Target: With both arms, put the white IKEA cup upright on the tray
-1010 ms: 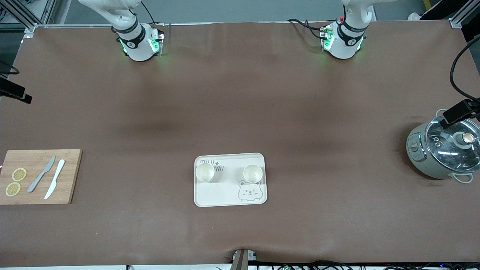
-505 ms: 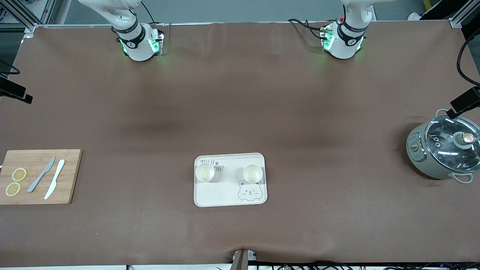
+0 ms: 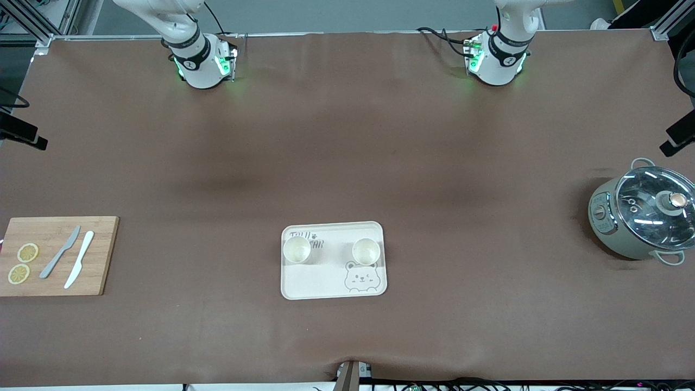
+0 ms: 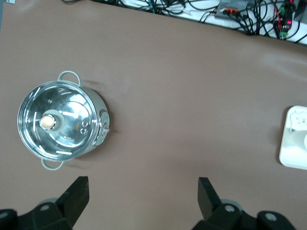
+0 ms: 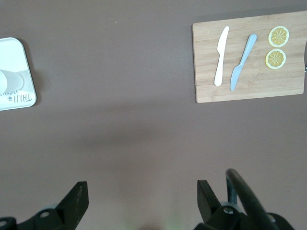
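The cream-white tray (image 3: 326, 278) lies near the front camera, midway along the table. Two white cups stand upright on it, mouths up: one on the lettering (image 3: 297, 250), one above the bear face (image 3: 366, 251). My left gripper (image 4: 142, 188) is open and empty, high over bare table near the pot. My right gripper (image 5: 142, 188) is open and empty, high over bare table between the tray (image 5: 17, 57) and the cutting board. Neither gripper is near the cups. A corner of the tray shows in the left wrist view (image 4: 291, 153).
A steel pot with a glass lid (image 3: 646, 217) stands at the left arm's end of the table. A wooden cutting board (image 3: 54, 255) with two knives and two lemon slices lies at the right arm's end. Cables run along the table's front edge (image 4: 230, 14).
The left arm's hand has risen away from above the pot toward the bases' side. The right arm, the tray and both cups have not moved.
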Motion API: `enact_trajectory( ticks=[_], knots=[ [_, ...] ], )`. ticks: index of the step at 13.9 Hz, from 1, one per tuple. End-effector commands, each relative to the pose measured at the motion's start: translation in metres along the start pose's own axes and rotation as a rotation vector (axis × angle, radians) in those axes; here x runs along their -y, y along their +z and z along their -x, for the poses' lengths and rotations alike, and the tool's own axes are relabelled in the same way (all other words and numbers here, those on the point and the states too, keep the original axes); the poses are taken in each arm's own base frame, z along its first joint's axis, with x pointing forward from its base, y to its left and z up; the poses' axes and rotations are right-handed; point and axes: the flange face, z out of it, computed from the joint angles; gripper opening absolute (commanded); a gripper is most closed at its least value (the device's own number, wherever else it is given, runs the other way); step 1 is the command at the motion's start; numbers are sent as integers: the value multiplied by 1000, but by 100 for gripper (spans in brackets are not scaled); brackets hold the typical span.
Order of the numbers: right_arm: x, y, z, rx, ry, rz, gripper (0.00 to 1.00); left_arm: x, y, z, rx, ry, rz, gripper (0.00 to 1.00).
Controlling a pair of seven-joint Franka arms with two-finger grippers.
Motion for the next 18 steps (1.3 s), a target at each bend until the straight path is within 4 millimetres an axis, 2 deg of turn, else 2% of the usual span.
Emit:
enact_trajectory(
  ticks=[1, 8, 15, 18],
  knots=[
    [2, 0, 0, -5, 3, 7, 100, -18, -1, 14, 50, 54, 5, 100],
    [2, 0, -1, -3, 3, 7, 100, -39, 15, 21, 98, 100, -8, 100],
    [2, 1, -1, -2, 3, 7, 100, -21, 28, 13, 121, 103, -4, 100],
    [2, 1, -1, -2, 4, 7, 100, -23, 29, 13, 123, 114, -4, 100]
  ],
)
